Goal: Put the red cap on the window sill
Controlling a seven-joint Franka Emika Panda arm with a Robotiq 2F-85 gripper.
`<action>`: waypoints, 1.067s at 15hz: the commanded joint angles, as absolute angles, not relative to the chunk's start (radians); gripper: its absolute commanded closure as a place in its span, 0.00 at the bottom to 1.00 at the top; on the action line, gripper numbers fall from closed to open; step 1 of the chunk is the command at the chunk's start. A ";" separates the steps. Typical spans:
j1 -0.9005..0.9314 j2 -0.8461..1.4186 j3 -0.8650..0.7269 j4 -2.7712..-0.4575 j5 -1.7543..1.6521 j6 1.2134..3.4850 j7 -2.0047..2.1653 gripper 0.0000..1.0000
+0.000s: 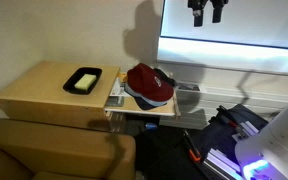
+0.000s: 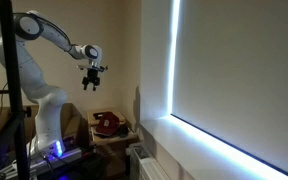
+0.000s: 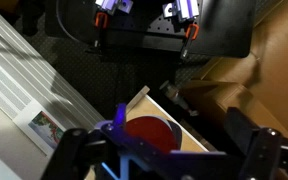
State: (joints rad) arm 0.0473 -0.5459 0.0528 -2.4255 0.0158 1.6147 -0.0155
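The red cap (image 1: 150, 79) lies on top of a blue-grey cap (image 1: 144, 99) at the end of a tan wooden table (image 1: 39, 85). It also shows in an exterior view (image 2: 107, 122) and in the wrist view (image 3: 149, 132). My gripper (image 1: 206, 11) hangs high in the air in front of the bright window, far above the cap, open and empty. It also shows in an exterior view (image 2: 93, 82), and its fingers frame the bottom of the wrist view (image 3: 169, 160). The pale window sill (image 1: 234, 58) runs below the window, and it also shows in an exterior view (image 2: 219, 152).
A black tray (image 1: 84, 80) with a pale object in it sits on the table beside the caps. A brown sofa (image 1: 54, 150) stands in front of the table. The robot base with blue light (image 1: 252, 152) is near the table's end.
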 commanded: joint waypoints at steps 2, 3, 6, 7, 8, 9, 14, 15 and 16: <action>0.055 -0.514 0.057 -2.438 0.024 1.671 -0.004 0.00; 0.061 -0.495 0.061 -2.451 0.034 1.722 -0.007 0.00; 0.074 -0.417 0.090 -2.477 0.028 1.947 0.019 0.00; 0.073 -0.371 0.100 -2.475 0.023 2.028 0.040 0.00; 0.071 -0.320 0.108 -2.466 0.017 2.095 0.063 0.00; 0.070 -0.267 0.118 -2.445 0.014 2.134 0.094 0.00; 0.078 -0.216 0.113 -2.437 0.021 2.142 0.120 0.00; 0.078 -0.202 0.113 -2.428 0.021 2.142 0.123 0.00; 0.072 -0.175 0.114 -2.419 0.004 2.129 0.140 0.00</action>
